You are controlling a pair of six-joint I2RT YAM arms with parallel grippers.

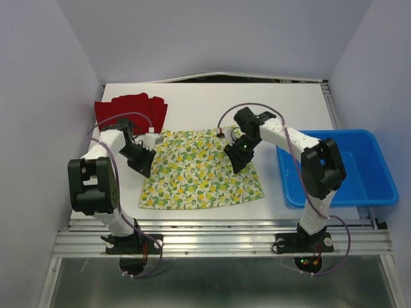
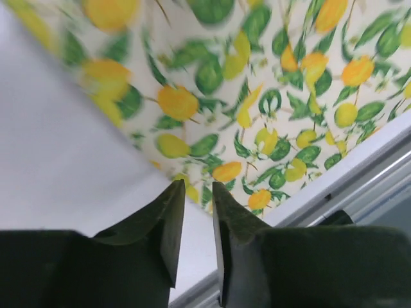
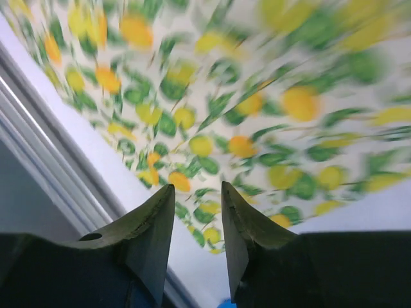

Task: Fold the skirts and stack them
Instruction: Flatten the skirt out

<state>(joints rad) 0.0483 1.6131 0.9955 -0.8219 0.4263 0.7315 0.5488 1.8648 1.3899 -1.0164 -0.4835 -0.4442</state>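
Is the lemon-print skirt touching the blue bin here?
Apart. The top external view shows a strip of bare white table between the right edge of the lemon-print skirt and the left wall of the blue bin.

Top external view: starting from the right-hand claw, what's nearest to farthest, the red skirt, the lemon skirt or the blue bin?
From the right gripper:
1. Lemon skirt, spread directly beneath it.
2. Blue bin, off to its right side.
3. Red skirt, away at the back left.
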